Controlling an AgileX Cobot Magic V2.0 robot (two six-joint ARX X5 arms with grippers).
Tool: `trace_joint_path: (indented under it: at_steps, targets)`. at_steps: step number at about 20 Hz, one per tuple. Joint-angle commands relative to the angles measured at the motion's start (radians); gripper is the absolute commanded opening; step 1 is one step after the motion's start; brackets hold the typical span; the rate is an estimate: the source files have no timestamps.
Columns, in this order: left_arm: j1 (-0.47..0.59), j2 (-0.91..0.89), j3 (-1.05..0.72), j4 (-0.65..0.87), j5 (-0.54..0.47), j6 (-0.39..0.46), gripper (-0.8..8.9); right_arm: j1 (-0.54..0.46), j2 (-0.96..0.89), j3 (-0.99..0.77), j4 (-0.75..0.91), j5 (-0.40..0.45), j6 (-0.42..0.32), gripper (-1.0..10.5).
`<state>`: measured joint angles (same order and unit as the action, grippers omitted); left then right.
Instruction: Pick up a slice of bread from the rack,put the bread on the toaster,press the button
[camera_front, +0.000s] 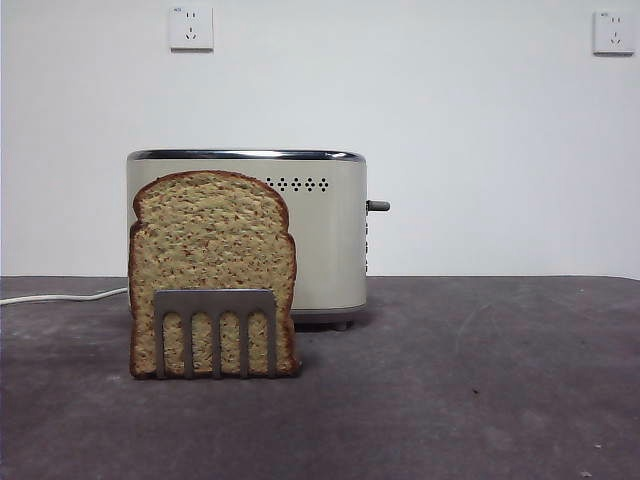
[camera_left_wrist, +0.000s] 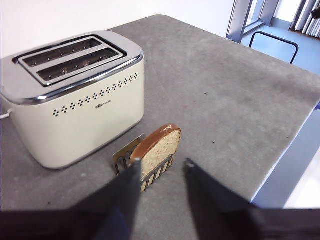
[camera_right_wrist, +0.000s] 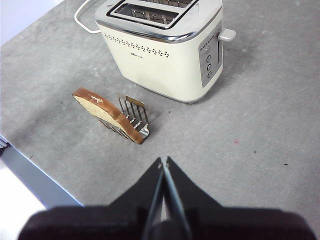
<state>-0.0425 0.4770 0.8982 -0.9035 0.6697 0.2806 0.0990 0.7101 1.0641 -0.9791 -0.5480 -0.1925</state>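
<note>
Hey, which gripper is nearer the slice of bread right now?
Left. The left gripper hangs open some way from the slice of bread in the rack. The right gripper, shut, sits farther back.

A grey table (camera_front: 480, 400) meets a white wall (camera_front: 400, 100) bearing two sockets (camera_front: 191, 27) (camera_front: 613, 32); a white cable (camera_front: 60, 296) lies across the table's far edge

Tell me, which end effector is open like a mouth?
The left end effector: its two jaws stand apart, aimed toward the bread. The right end effector has its jaws pressed together.
</note>
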Motion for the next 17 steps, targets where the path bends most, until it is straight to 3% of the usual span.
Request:
trace_joint_path:
  at_steps: [1,10,17]
  targets:
    - [-0.041,0.011,0.002,0.015,-0.019,0.029,5.54,0.002,-0.001,-0.001,0.003,-0.002,-0.009,-0.1]
    - [-0.302,0.305,0.166,0.002,-0.159,0.188,5.53,0.002,0.003,-0.001,0.003,-0.003,-0.009,-0.1]
    - [-0.507,0.664,0.352,-0.041,-0.367,0.375,5.53,0.002,0.01,-0.001,0.003,-0.003,-0.009,-0.1]
